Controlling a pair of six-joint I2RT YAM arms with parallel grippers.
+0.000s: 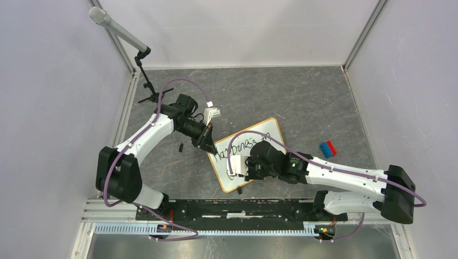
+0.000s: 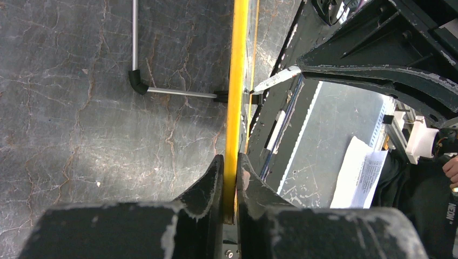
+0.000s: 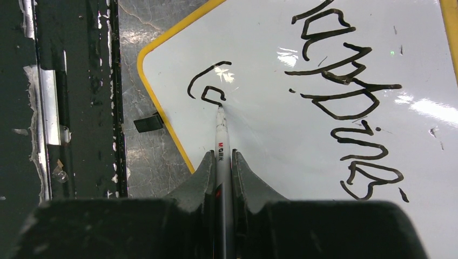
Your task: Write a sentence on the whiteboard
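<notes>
**Board Clamped at Its Edge, Marker Tip on the Surface**

1. Near edge: a black rail point(image 1: 232, 208) runs across the bottom of the top view, close to the board's nearest corner. A strip of worktop point(image 1: 302, 102) shows between them.
2. The right tool point(image 3: 221, 156) is clenched on a marker point(image 3: 220, 135). The marker's tip touches the whiteboard point(image 1: 270, 132) near that corner, at the end of a small looped stroke.
3. The whiteboard lies at centre frame in the top view, turned diagonally, with one short edge facing lower left. In the right wrist view a black clip foot point(image 3: 147, 124) sits against the yellow frame, just outside the rounded corner.
4. The sentence point(image 3: 345, 102) has one full line of dark strokes. Below it are two short strokes where the marker rests.
5. The left tool point(image 2: 230, 162) is clenched on the board's frame edge, at its upper-left side in the top view, with a finger on each face.
6. A blue and red block point(image 1: 328, 148) lies right of the board, apart from it.
7. Bare worktop shows between the board's far corner and the back wall. A microphone stand point(image 1: 143, 65) stands in the upper left corner.
</notes>
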